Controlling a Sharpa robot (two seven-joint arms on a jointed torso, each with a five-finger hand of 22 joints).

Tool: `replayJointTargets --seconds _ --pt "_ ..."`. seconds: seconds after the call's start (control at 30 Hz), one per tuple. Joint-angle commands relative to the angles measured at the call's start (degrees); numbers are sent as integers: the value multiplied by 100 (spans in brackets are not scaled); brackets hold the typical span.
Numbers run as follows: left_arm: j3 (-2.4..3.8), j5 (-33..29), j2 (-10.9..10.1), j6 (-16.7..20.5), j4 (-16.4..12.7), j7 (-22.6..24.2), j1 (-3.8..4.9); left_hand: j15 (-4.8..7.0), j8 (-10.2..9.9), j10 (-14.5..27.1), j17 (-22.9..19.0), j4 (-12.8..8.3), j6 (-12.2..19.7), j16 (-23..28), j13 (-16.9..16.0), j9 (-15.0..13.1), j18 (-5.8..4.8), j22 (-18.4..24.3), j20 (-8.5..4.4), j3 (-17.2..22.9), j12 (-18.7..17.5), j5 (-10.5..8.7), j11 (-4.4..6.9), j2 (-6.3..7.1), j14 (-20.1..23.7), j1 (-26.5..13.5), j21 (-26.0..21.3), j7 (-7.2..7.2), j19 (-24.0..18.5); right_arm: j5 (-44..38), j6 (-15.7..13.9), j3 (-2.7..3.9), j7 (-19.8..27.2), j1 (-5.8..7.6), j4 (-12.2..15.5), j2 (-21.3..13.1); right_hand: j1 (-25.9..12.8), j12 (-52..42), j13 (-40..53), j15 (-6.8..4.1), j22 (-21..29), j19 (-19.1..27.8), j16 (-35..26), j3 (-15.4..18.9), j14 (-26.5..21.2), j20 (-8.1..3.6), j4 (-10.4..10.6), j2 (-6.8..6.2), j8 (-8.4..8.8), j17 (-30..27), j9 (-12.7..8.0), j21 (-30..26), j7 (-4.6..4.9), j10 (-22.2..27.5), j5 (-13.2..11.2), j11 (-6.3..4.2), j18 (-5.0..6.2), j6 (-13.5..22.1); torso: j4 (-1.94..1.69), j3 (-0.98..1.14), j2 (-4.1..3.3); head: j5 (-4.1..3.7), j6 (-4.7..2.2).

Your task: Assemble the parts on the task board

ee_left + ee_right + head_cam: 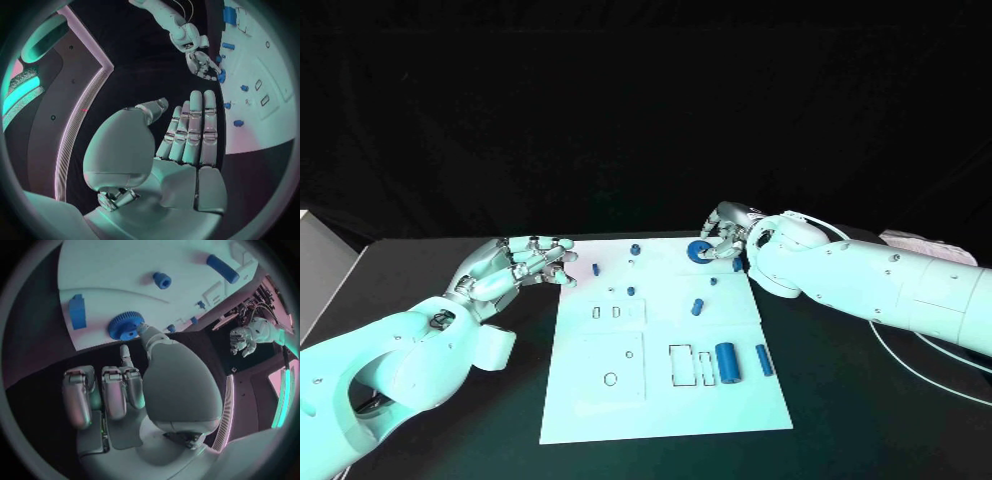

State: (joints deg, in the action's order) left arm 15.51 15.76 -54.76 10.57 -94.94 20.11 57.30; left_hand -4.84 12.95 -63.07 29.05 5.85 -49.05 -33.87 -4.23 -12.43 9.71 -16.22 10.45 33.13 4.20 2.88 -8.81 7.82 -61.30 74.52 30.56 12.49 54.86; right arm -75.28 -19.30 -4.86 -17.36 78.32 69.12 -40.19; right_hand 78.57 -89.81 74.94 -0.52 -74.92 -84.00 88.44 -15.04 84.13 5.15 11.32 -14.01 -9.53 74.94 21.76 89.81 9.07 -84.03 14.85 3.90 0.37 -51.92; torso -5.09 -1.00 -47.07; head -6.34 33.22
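The white task board (661,400) lies in the middle of the black table. At its far right corner sits a blue gear (700,252), which my right hand (730,232) pinches between thumb and a finger. The right wrist view shows the thumb tip against the gear's (125,326) toothed rim, the other fingers (78,395) curled in. My left hand (524,262) hovers at the board's far left corner, fingers (190,130) straight and holding nothing. Two blue cylinders (726,358) (764,360) lie near the board's right edge. A blue peg (697,307) stands mid-board.
Several small blue pieces (635,249) (596,268) (630,291) dot the board's far half. Rectangular slots (681,364) open beside the cylinders. A blue block (77,311) stands close to the gear. A pale box edge (318,265) is at the far left of the table.
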Motion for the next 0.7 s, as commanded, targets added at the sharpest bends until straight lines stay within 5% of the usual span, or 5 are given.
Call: replayJointTargets --seconds 0.03,0.27,0.7 --pt "5 44 9 -115 -9 46 -1 -1 -28 36 8 -36 53 -39 -1 -5 47 -6 -13 6 -35 16 -4 5 26 56 29 19 -39 -86 144 -7 -68 -22 -61 41 4 -19 1506 45 -1508 -600 38 17 511 52 7 48 -33 1114 8 19 5 -597 29 43 -37 -3 -5 -2 -2 -5 27" --pt "5 52 4 -112 -4 40 0 -1 -28 36 8 -36 53 -39 -1 -5 47 -6 -13 6 -35 16 -4 5 26 56 29 19 -39 -120 216 -19 -93 -62 -123 88 40 -12 1498 46 -1508 -600 38 1 509 55 10 69 -43 1109 9 19 5 -589 70 43 -37 -18 5 6 0 4 88" --pt "5 57 4 -118 0 31 0 -3 -32 44 14 -43 57 -48 -1 -7 47 -19 -12 8 -36 16 -7 3 37 60 47 22 -55 -142 224 -25 -86 -81 -161 125 139 -19 1506 38 -1508 -600 46 -165 510 55 27 170 -85 1131 8 19 -2 -597 229 38 -37 -116 7 9 -6 -4 76"
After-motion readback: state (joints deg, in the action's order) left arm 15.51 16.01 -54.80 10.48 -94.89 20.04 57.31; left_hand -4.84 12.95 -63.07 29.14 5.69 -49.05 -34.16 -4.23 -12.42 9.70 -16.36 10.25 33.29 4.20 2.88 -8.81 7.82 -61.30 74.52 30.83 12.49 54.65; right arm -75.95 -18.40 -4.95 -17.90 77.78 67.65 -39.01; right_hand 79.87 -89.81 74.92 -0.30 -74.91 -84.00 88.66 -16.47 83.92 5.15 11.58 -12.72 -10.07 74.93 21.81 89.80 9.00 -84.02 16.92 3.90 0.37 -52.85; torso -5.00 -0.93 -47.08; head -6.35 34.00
